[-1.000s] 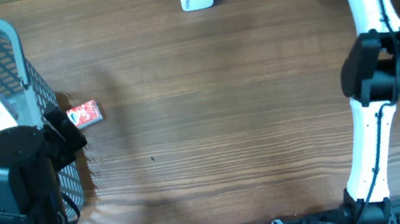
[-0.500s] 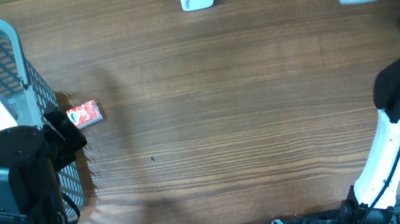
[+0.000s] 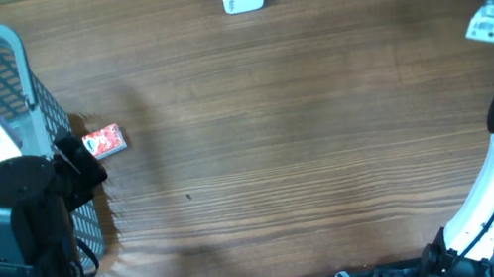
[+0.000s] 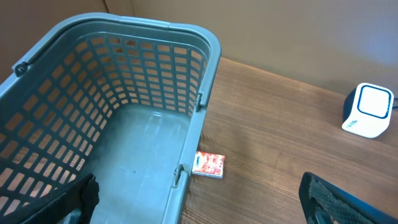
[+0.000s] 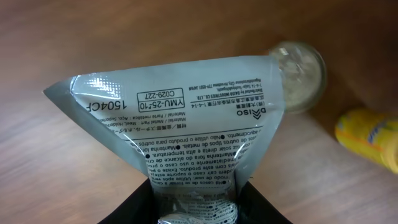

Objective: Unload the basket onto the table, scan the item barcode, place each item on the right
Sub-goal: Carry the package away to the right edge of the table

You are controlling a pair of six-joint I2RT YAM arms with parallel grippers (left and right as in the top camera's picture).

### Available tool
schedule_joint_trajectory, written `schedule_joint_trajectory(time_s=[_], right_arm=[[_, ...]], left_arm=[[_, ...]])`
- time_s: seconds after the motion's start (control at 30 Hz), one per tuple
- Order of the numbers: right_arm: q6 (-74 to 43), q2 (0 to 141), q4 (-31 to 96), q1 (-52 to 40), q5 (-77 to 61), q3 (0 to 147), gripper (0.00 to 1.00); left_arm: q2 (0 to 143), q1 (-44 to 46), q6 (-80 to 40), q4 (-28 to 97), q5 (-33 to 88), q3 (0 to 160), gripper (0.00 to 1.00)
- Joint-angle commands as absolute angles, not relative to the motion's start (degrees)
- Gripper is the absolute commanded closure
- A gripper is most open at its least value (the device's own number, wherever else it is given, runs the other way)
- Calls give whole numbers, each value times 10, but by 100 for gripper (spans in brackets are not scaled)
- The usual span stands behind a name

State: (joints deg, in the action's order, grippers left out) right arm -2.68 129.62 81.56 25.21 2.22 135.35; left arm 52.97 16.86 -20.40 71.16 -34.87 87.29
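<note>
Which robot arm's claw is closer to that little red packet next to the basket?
Left. The left claw, open, hangs high above the table on the red packet's side; the right claw, clamped on a silver pouch, is across the table at its far edge.

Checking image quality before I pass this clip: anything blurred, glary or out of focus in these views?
Overhead: evenly lit, the pouch small and soft at the right edge. Left wrist: basket and scanner sharp, the scanner's face bright. Right wrist: pouch print legible, round object and yellow item behind it out of focus.
</note>
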Motion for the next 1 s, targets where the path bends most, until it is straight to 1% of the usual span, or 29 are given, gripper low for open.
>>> schedule_joint_trajectory(time_s=[0.0,0.1,0.3,0.43,0.53,0.67,0.73,0.93,0.97], right_arm=[[-52,1290,793,273,58,1298,95],[-47,1290,750,284,31,1250,96],[-44,1290,652,293,30,1160,95],[-30,1290,596,293,34,1101,89],[-30,1290,570,295,35,1065,89],[-33,1290,560,305,35,1041,88],[-41,1290,562,315,37,1037,84],[-55,1290,575,357,41,1037,84],[-69,1290,575,365,39,1037,80]], left_arm=[[531,166,-197,710,-354,879,0],[531,166,-197,710,-354,879,0],[531,166,-197,710,-354,879,0],[531,166,-197,710,-354,879,0],[531,166,-197,710,-354,879,0],[531,166,-197,710,-354,879,0],[531,166,-197,710,-355,879,0],[531,166,-197,710,-354,879,0],[531,166,-197,710,-354,879,0]])
